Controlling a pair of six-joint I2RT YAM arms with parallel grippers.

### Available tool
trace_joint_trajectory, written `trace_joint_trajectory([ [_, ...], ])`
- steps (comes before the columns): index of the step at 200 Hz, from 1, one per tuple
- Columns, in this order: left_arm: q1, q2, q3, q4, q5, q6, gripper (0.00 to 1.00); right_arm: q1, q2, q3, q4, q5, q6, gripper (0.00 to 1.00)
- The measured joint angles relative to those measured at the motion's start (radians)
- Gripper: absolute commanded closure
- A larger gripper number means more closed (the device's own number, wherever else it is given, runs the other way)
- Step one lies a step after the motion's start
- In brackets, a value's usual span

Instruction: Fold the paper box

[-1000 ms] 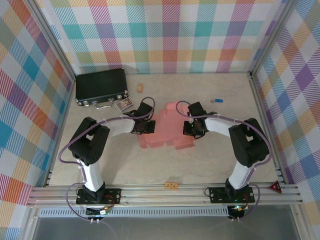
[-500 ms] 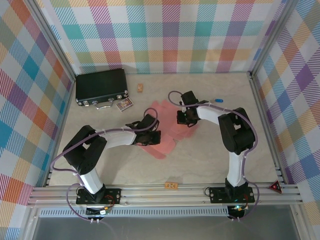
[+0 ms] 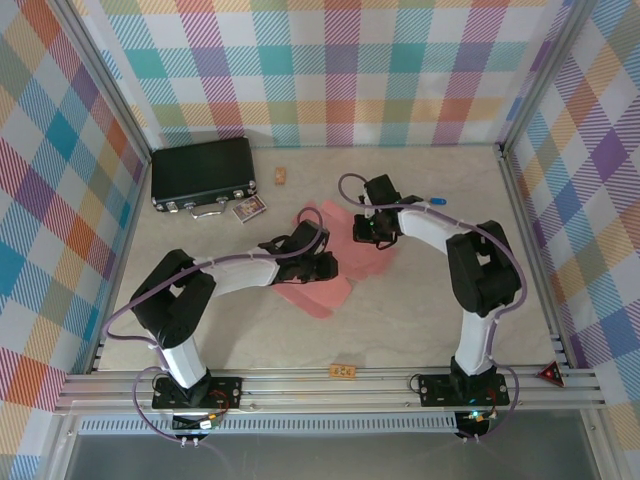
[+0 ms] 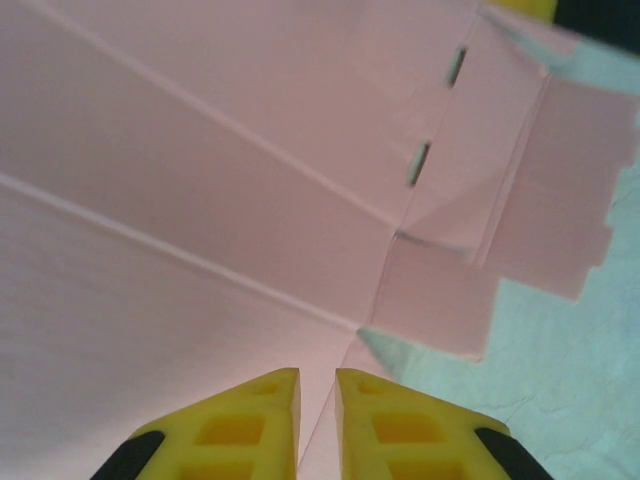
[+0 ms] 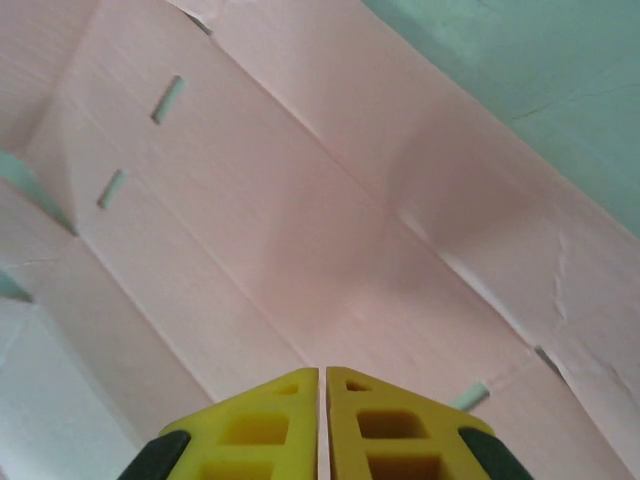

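On the near rail sit a small orange tag (image 3: 343,371) and, off toward 4 o'clock, a red triangle (image 3: 551,373). Beyond them, in the middle of the tabletop (image 3: 420,310), the box (image 3: 325,295) lies as a pink creased cut-out, with one lobe pointing to 6 o'clock.

The left pincer (image 3: 327,266) is over the middle of the box, reaching in from 8 o'clock. In the left wrist view its yellow fingers (image 4: 240,430) stand narrowly apart, and an edge of the box (image 4: 200,200) runs into the gap.

The right pincer (image 3: 365,233) is at 1 o'clock of the left one, over the far part of the box. In the right wrist view its fingers (image 5: 260,430) all but meet, leaving a hairline slit. I cannot tell whether they pinch the box (image 5: 300,230), whose panels there show creases and small slots.

Farther off are four more things:
- A small card (image 3: 249,208) lies at 10 o'clock of the box.
- A blue item (image 3: 435,201) lies at 2 o'clock, near the right arm.
- A wooden block (image 3: 282,176) lies at 11 o'clock.
- A black case (image 3: 203,172) sits farthest, at 10 o'clock, latches facing near, just beyond the card.
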State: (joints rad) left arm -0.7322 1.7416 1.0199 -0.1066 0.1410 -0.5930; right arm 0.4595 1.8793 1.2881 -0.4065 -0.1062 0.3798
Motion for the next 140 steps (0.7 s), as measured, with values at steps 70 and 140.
trace_joint_trajectory([
  [70, 0.095, 0.000, 0.047, -0.185, -0.179, 0.139, 1.00, 0.000, -0.039, -0.111, 0.028, 0.001, 0.061, 0.93],
  [140, 0.103, 0.000, -0.028, -0.205, -0.177, 0.142, 1.00, 0.000, 0.063, -0.040, 0.024, 0.046, 0.060, 0.94],
])
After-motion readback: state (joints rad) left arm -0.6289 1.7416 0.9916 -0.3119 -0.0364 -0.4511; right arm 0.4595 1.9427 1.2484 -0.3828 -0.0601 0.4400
